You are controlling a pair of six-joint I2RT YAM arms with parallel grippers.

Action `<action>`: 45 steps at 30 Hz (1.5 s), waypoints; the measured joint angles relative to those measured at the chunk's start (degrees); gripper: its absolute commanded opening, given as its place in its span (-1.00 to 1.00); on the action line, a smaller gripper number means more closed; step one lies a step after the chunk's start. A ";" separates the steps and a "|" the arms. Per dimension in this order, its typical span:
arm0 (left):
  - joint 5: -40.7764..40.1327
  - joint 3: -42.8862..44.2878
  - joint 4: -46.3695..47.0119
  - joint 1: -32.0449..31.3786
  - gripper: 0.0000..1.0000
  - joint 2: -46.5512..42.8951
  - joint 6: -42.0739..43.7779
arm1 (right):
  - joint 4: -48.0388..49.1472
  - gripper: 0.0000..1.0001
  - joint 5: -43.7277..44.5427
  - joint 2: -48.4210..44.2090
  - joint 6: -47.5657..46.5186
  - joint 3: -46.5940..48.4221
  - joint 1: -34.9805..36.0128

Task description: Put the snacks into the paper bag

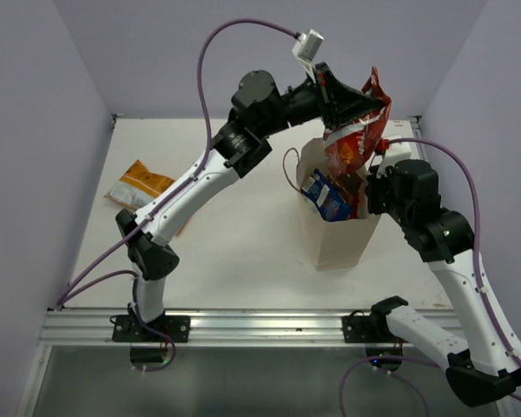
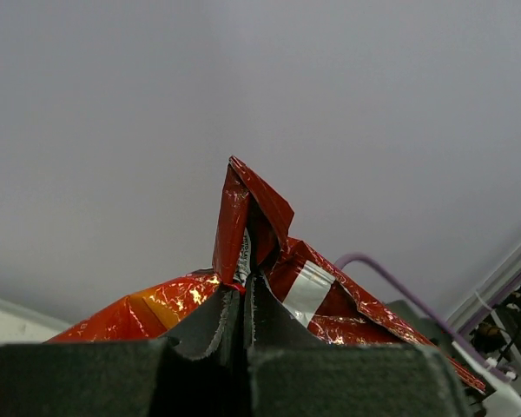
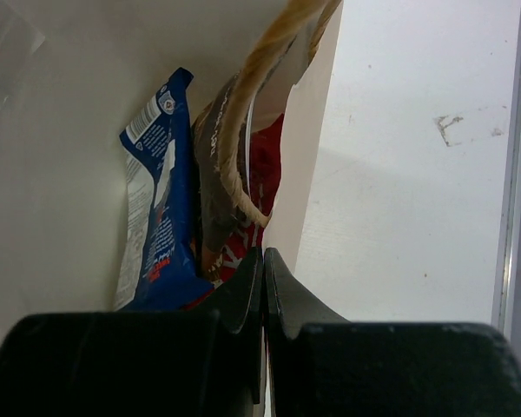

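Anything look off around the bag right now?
Nothing spilled or torn. The paper bag stands upright, right gripper pinching its wall; left gripper holds the red-orange packet at its mouth. An orange packet lies on the table, far left.

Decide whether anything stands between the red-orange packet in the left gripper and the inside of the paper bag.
Nothing covers the mouth. The red-orange packet hangs from the left gripper over the paper bag; a blue packet standing inside may crowd it.
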 measured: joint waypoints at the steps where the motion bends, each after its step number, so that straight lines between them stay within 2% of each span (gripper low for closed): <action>1: 0.07 -3.19 0.13 -0.31 -1.00 -0.61 0.15 | 0.00 -0.95 0.00 0.00 0.00 -0.02 0.00; 10: 0.02 -32.11 2.03 -1.70 -1.00 -3.89 1.07 | 0.04 -0.95 0.09 -0.17 0.00 -0.39 0.04; 17: -0.92 -43.89 3.17 -2.95 -1.00 -7.39 1.53 | 0.17 -0.95 0.09 -0.17 0.02 -0.39 0.07; 19: -2.27 -44.89 2.64 -3.69 -0.66 -8.39 2.86 | 0.17 -0.95 0.09 -0.17 0.02 -0.39 0.22; 20: -2.71 -44.96 2.25 -4.02 -0.16 -8.63 3.72 | 0.17 -0.95 0.07 -0.17 0.02 -0.39 0.31; 21: -3.10 -44.94 2.03 -4.22 0.19 -8.79 4.68 | 0.17 -0.95 0.07 -0.17 0.02 -0.39 0.31; 23: -4.09 -44.35 0.63 -4.63 0.63 -9.01 6.12 | 0.17 -0.95 0.07 -0.15 0.02 -0.39 0.31; 26: -5.97 -40.33 -3.06 -5.18 0.72 -9.01 9.66 | 0.17 -0.95 0.09 -0.15 0.02 -0.39 0.31; 30: -9.81 -29.99 -7.74 -5.53 0.73 -9.20 15.28 | 0.31 -0.95 0.35 -0.13 0.02 -0.39 0.31; 34: -18.78 -28.44 -6.93 -5.57 0.84 -14.75 22.27 | 0.83 -0.95 0.35 -0.13 0.17 -0.39 0.33; 37: -32.54 -33.64 -4.68 -5.79 0.93 -23.87 27.34 | 0.79 -0.94 0.26 -0.04 0.17 -0.39 0.42; 40: -50.60 -40.94 -2.93 -5.01 0.96 -34.12 29.38 | 0.79 -0.94 0.22 -0.11 0.17 -0.39 0.42; 42: -59.01 -45.70 -4.11 -1.77 0.99 -39.10 27.50 | 0.79 -0.94 0.13 -0.11 0.17 -0.39 0.42; 45: -66.69 -57.24 -7.78 10.75 1.00 -46.01 18.86 | 0.79 -0.94 0.09 -0.11 0.17 -0.39 0.42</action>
